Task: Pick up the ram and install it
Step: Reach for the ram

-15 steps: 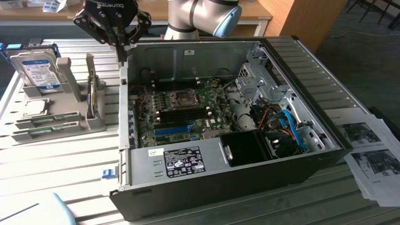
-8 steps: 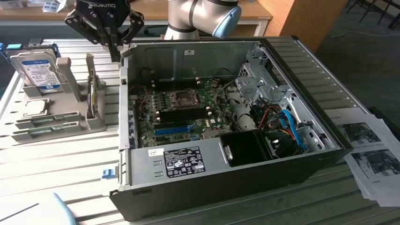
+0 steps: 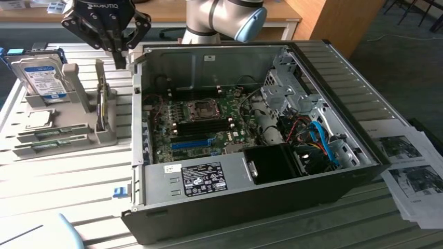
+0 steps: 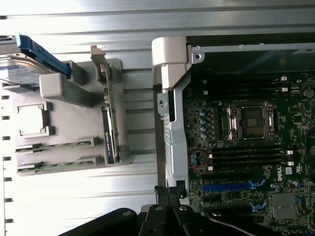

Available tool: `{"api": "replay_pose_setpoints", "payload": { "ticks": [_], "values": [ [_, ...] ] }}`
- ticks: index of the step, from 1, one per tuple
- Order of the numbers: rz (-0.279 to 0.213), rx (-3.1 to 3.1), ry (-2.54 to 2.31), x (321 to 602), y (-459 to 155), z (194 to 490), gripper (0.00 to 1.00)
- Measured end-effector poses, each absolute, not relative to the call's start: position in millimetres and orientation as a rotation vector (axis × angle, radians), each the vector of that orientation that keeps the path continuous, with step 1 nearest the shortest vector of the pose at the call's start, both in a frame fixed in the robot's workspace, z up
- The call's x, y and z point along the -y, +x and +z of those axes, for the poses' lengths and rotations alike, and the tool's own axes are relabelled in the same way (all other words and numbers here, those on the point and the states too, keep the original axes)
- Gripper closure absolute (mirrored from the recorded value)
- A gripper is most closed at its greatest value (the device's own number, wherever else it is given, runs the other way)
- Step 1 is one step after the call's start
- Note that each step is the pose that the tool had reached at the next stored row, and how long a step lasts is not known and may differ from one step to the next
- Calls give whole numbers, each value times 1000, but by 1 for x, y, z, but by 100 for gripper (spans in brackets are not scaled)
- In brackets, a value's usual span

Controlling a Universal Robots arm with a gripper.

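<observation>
The open desktop computer case [image 3: 242, 155] lies on its side on the slatted table [image 3: 69, 187]. Its motherboard [image 3: 201, 124] faces up, with black memory slots beside the bare CPU socket [image 3: 204, 108]. Off to the exterior view's left sits a grey parts holder [image 3: 76, 129] with a hard drive [image 3: 38, 78] standing in it. The Robotiq gripper [image 3: 122, 59] hangs above the gap between holder and case, its jaws pinched together on nothing.

The ram [image 3: 54, 136] lies in a groove at the holder's near end, well apart from the gripper, with a second green stick [image 3: 50, 149] just beside it.

I'd judge it light, stiff and thin, but fragile: chips and contacts shouldn't be squeezed. The safest hold looks to be across the flat faces near the middle of the exposed long edge.
</observation>
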State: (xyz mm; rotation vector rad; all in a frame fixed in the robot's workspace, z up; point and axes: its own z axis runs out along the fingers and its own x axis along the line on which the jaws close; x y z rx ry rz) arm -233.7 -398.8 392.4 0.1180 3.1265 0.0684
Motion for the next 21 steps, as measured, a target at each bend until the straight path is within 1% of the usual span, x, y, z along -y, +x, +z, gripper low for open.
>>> {"api": "replay_pose_setpoints", "payload": {
  "ticks": [21],
  "values": [
    [68, -3127, 118, 399, -269, 392, 91]
  ]
}}
